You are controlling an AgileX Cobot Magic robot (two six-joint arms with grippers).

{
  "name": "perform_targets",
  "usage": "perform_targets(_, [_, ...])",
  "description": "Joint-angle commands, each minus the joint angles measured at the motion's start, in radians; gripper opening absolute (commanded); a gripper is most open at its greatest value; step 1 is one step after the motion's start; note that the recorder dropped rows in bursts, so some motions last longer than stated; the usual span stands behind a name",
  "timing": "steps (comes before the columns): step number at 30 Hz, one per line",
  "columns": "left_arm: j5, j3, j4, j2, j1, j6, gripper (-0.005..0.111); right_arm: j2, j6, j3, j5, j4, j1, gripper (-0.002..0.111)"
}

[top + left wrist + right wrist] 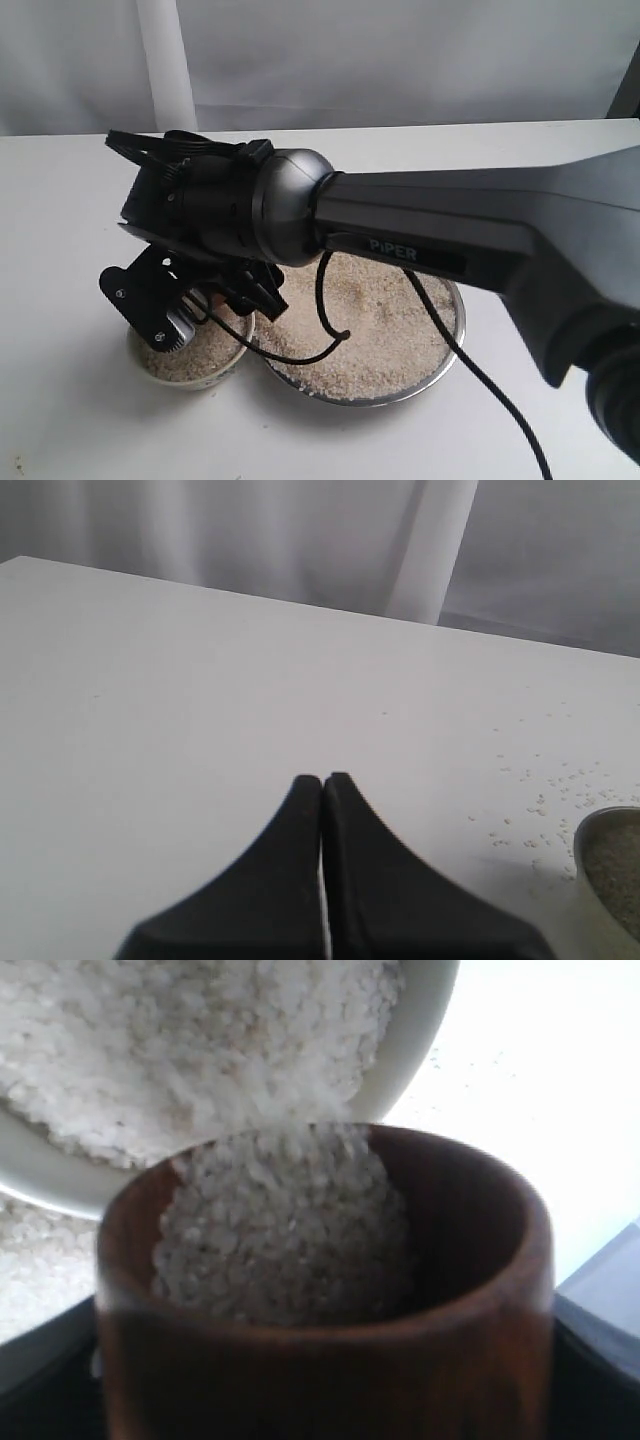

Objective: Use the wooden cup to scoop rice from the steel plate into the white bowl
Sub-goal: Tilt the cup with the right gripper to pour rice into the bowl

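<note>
While the right gripper (195, 300) is clamped on the wooden cup (330, 1360), we see the cup tilted above the white bowl (415, 1050), and rice (280, 1230) slides from its mouth onto the heap inside the bowl. Just beside the bowl stands the steel plate (440, 365), and a wide layer of rice covers its bottom. A black cable (470, 370) hangs from the arm across the plate. The left gripper (322, 790) has its fingers pressed together with nothing between them, above the bare white table (70, 190), where some loose grains (560, 790) lie scattered. Behind the table hangs a pale curtain (400, 60) with soft folds.
</note>
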Motion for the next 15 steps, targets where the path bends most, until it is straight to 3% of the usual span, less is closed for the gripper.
perform_targets(1, [-0.006,-0.004,-0.005,-0.002,0.000,-0.002,0.000,-0.011,0.002,-0.008,-0.005,-0.074,0.024,0.000])
perform_targets(15, [-0.006,-0.004,-0.005,-0.002,0.000,-0.002,0.000,-0.011,0.005,-0.008,-0.007,-0.171,0.081,0.000])
